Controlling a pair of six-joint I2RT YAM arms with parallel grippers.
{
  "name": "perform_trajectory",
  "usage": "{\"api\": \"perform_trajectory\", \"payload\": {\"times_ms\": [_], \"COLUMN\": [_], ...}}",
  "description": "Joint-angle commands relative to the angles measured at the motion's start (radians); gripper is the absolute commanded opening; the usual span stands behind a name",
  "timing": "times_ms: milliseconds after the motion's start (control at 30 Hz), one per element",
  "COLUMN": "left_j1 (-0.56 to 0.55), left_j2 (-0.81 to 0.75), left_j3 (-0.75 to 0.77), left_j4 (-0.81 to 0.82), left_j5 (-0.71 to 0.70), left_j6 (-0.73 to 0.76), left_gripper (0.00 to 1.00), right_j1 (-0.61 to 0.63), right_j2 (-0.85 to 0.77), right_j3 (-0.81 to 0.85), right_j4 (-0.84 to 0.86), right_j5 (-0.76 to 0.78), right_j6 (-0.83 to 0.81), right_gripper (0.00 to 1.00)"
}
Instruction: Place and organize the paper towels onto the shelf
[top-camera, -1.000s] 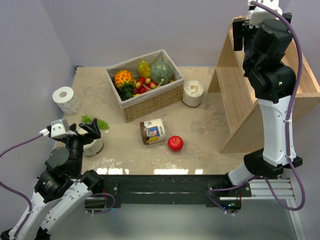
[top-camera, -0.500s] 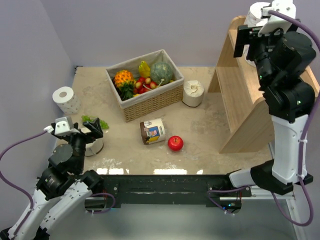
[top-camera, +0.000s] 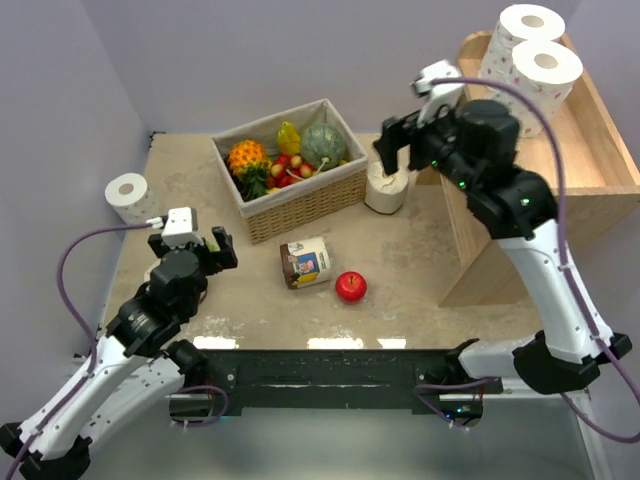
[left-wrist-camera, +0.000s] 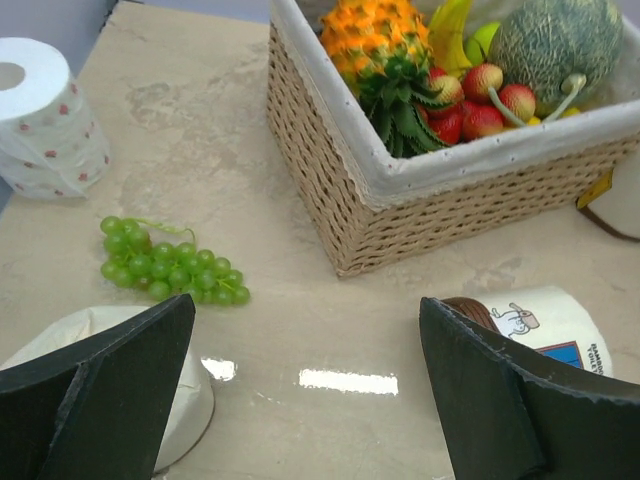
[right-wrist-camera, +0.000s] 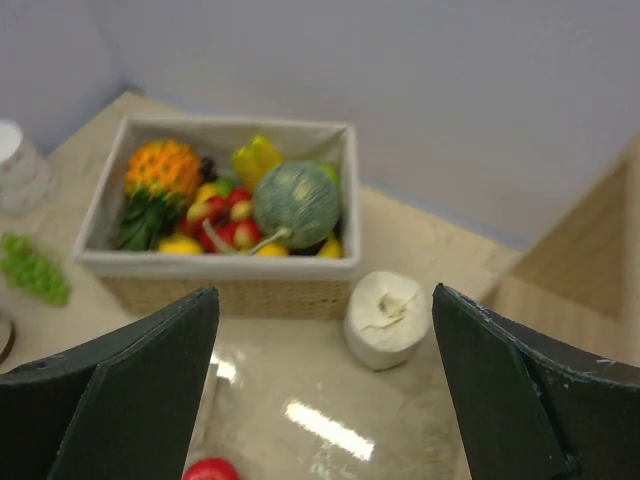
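Two pink-dotted paper towels (top-camera: 540, 45) stand on the top tier of the light-wood shelf (top-camera: 590, 160) at the right. A plain cream roll (top-camera: 387, 190) stands by the basket's right end, and my right gripper (top-camera: 400, 150) hovers open and empty above it. In the right wrist view (right-wrist-camera: 325, 390) the roll (right-wrist-camera: 388, 315) lies between the fingers, further off. A dotted roll (top-camera: 130, 197) stands at the far left. My left gripper (top-camera: 205, 255) is open and empty well above the table (left-wrist-camera: 305, 390), with another cream roll (left-wrist-camera: 200, 385) by its left finger.
A wicker fruit basket (top-camera: 300, 205) sits at the back centre. A printed-label jar (top-camera: 306, 262) lies on its side, with a red apple (top-camera: 350, 286) beside it. Green grapes (left-wrist-camera: 170, 265) lie between the dotted roll (left-wrist-camera: 45, 120) and the left gripper.
My right arm has swung down and left from the shelf top to above the cream roll by the basket, uncovering two rolls on the shelf. My left gripper moved right.
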Motion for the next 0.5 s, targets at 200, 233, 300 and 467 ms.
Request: {"api": "perform_trajectory", "payload": {"times_ms": [200,233,300,467], "left_j1": [0.227,0.278,0.368,0.603], "left_j2": [0.302,0.332,0.418,0.581], "left_j3": [0.24,0.284,0.327,0.467], "left_j4": [0.141,0.132,0.112,0.037], "left_j5": [0.312,0.359,0.416,0.355], "left_j6": [-0.064,-0.072,-0.095,-0.121], "left_gripper": [0.97,0.96,0.96,0.93], "right_j1": [0.17,0.173,0.173,0.175], "right_j2": [-0.217,-0.234,-0.278,-0.336], "right_j3": [-0.476,-0.536,-0.585,-0.673], "right_j4": [0.213,0.243,0.268,0.328], "right_j5": [-0.146,-0.146,-0.143,-0.144], "right_j6": [0.135,0.146,0.166,0.198], "right_gripper": [0.87,0.86,0.86,0.85]}}
